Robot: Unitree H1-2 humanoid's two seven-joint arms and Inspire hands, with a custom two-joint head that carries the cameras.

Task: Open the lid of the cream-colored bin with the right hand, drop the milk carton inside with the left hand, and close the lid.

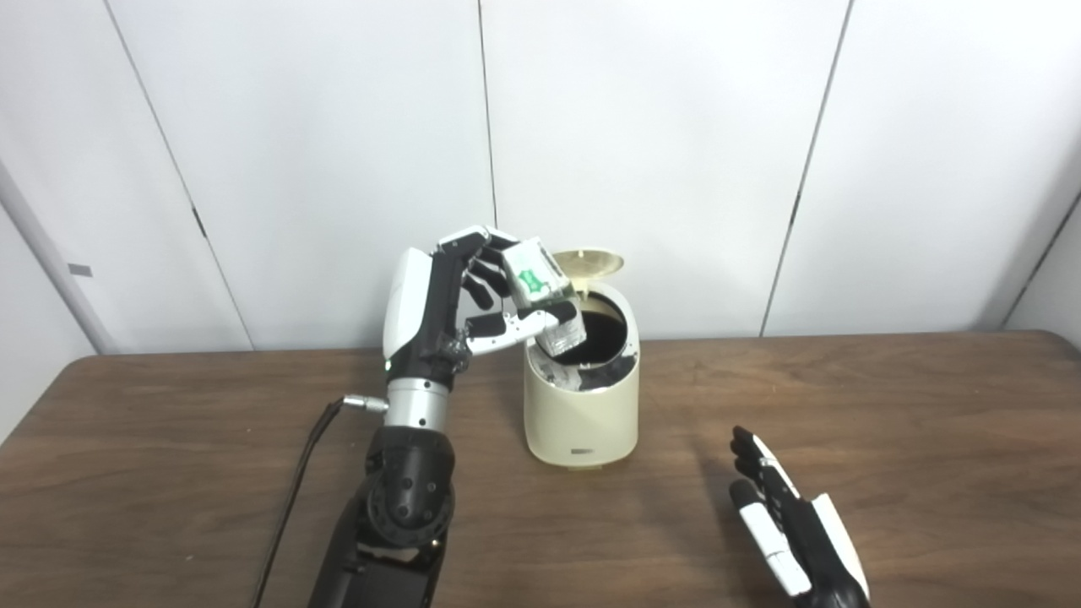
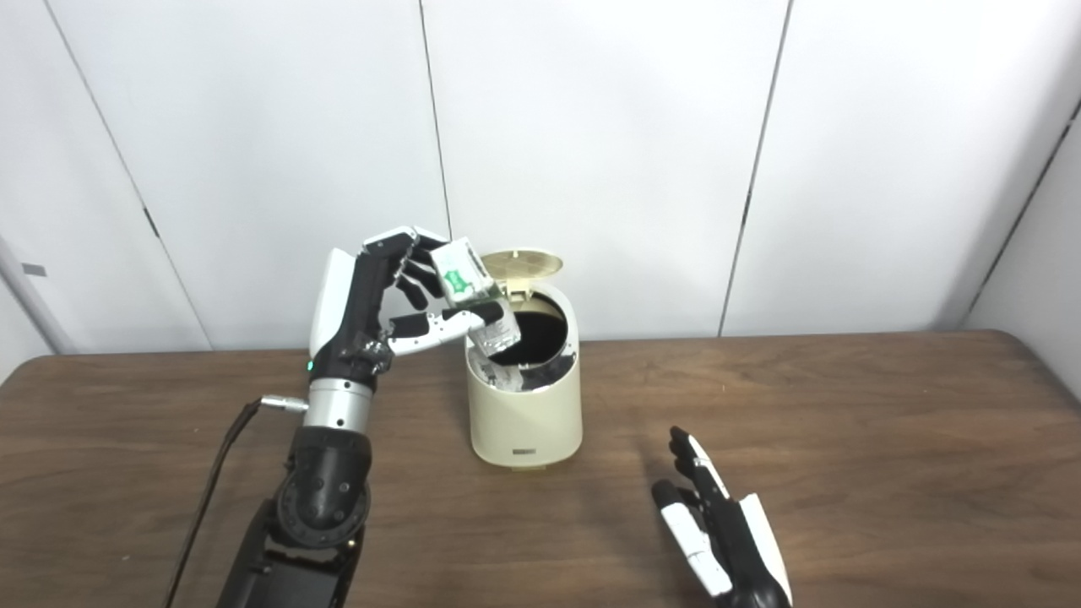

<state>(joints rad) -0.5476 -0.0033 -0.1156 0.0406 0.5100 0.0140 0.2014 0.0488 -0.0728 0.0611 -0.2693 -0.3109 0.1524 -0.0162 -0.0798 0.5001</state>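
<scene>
The left hand (image 1: pixel 456 295) pinches the milk carton (image 1: pixel 545 291), tilted just over the open cream-colored bin (image 1: pixel 580 405). The lid (image 1: pixel 585 262) stands up. The carton has a green mark; its words are too small to read. The right hand (image 1: pixel 790 523) is spread above the table (image 1: pixel 887 405).

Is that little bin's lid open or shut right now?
Open. The lid stands tipped up behind the cream-colored bin, so its dark inside shows.
</scene>
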